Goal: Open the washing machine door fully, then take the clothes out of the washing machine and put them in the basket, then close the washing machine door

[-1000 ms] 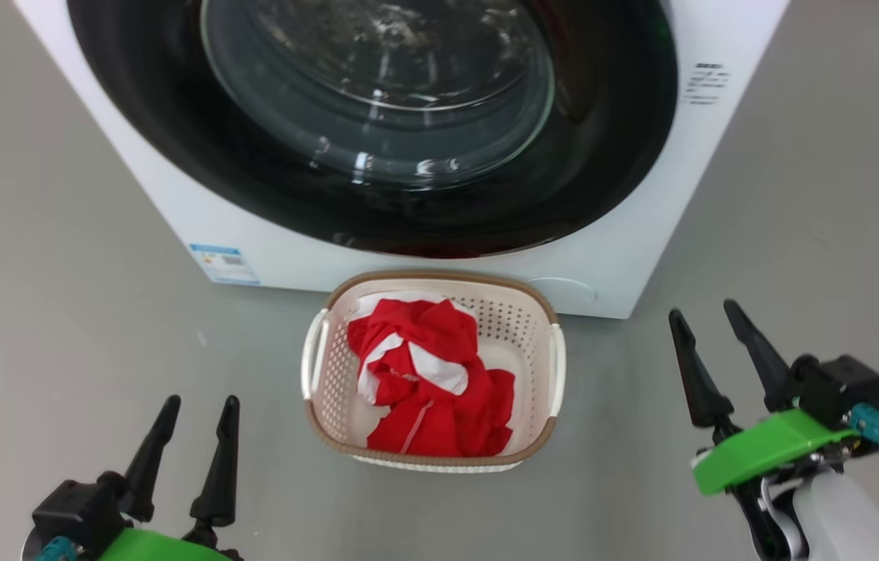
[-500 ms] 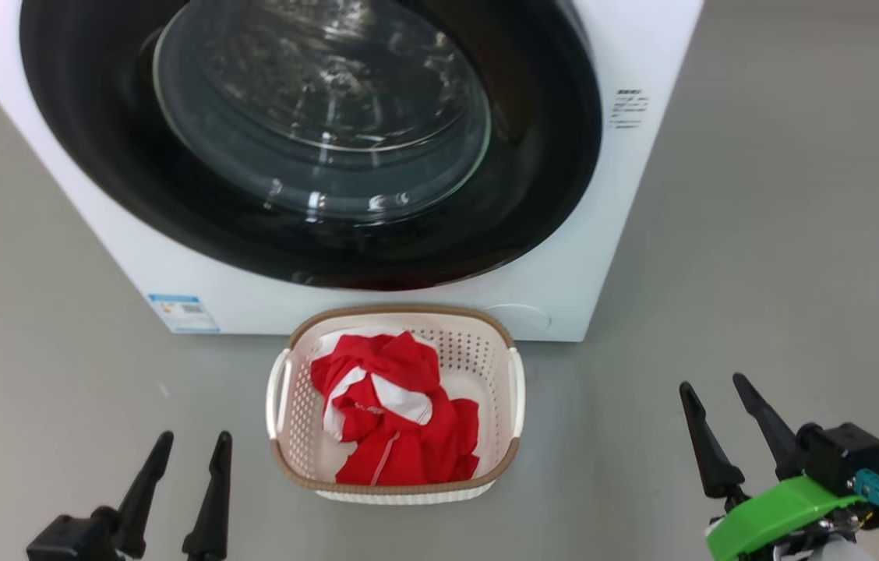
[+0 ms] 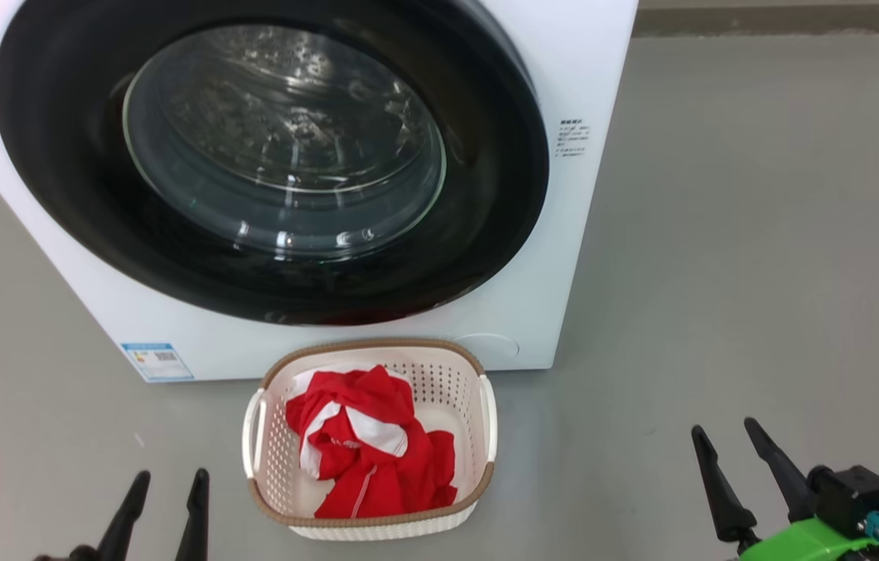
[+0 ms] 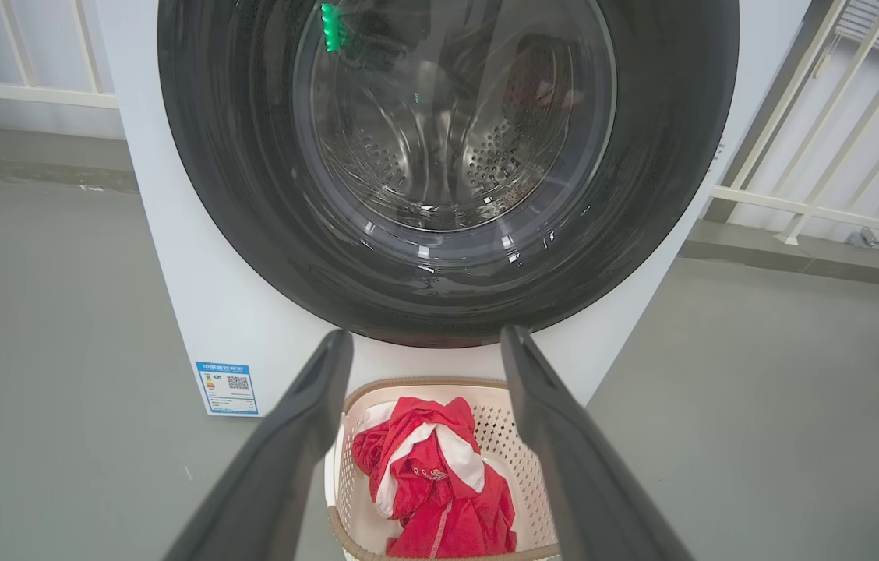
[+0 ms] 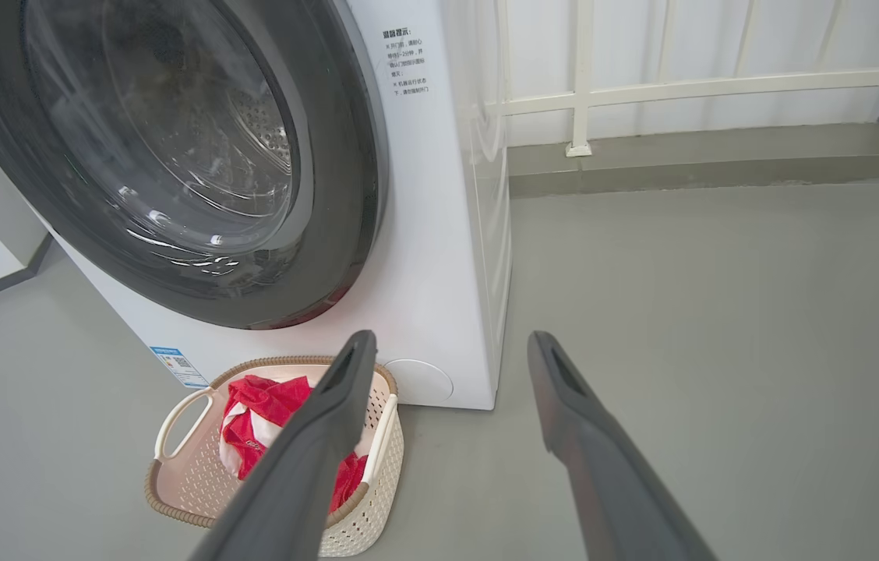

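Observation:
The white washing machine (image 3: 533,312) stands ahead with its round black-rimmed door (image 3: 268,167) shut flat against the front, the steel drum dim behind the glass (image 4: 455,132). On the floor before it sits the cream basket (image 3: 478,413) holding the red and white clothes (image 3: 365,456). My left gripper (image 3: 171,477) is open at the lower left, short of the basket, nothing between its fingers. My right gripper (image 3: 724,430) is open at the lower right, well clear of the basket. The door (image 5: 174,156), basket (image 5: 182,487) and clothes (image 5: 260,405) also appear in the right wrist view.
Grey floor (image 3: 759,273) lies open to the right of the machine. A white railing (image 5: 642,86) on a low kerb runs behind. A blue label (image 3: 157,360) is stuck at the machine's lower left corner.
The head camera has tilted up and shifted, so machine and basket sit lower and further left in view. Both grippers stay open and appear lower in the frame.

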Motion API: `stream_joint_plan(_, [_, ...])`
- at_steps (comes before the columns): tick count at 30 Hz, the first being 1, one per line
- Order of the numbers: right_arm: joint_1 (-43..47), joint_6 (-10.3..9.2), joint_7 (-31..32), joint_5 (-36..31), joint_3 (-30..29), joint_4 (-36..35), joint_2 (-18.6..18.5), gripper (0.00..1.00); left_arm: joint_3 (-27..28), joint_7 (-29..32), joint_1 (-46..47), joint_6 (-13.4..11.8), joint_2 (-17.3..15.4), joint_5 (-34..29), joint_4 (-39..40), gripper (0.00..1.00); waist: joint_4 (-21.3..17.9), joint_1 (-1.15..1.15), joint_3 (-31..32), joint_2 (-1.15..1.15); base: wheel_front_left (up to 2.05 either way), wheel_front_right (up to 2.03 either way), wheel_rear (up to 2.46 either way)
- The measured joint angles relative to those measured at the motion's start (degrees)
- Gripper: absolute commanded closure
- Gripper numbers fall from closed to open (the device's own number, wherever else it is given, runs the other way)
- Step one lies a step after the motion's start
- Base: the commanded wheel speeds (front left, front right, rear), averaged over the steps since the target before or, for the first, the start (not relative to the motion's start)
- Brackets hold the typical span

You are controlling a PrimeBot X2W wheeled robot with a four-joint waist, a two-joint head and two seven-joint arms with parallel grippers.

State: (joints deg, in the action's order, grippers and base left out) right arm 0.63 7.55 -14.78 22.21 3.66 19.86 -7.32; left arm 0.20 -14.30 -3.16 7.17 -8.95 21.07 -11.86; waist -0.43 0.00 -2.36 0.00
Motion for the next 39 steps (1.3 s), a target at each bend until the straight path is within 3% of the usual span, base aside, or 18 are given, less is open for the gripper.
stream_joint_plan(27, [1.8, 0.01, 0.0, 0.0, -1.3, -0.5, 0.1, 0.00, 0.3, 0.0, -1.6, 0.0, 0.6, 0.0, 0.2, 0.00, -0.2, 0.00, 1.2, 0.00, 0.00, 0.00, 0.00])
stream_joint_plan(28, [1.8, 0.01, 0.0, 0.0, -1.2, 0.1, 0.3, 1.00, 0.2, 0.1, -1.6, -0.1, 0.8, 0.1, -0.4, 1.00, -0.2, 0.00, 1.2, 0.00, 0.00, 0.00, 0.00])
stream_joint_plan(39, [1.9, 0.01, 1.2, 2.9, -1.0, 3.0, 2.0, 1.00, -0.5, 1.2, -1.9, -0.1, 2.6, 3.1, -3.4, 1.00, -0.2, 0.02, 1.4, 0.00, 0.00, 0.00, 0.00])
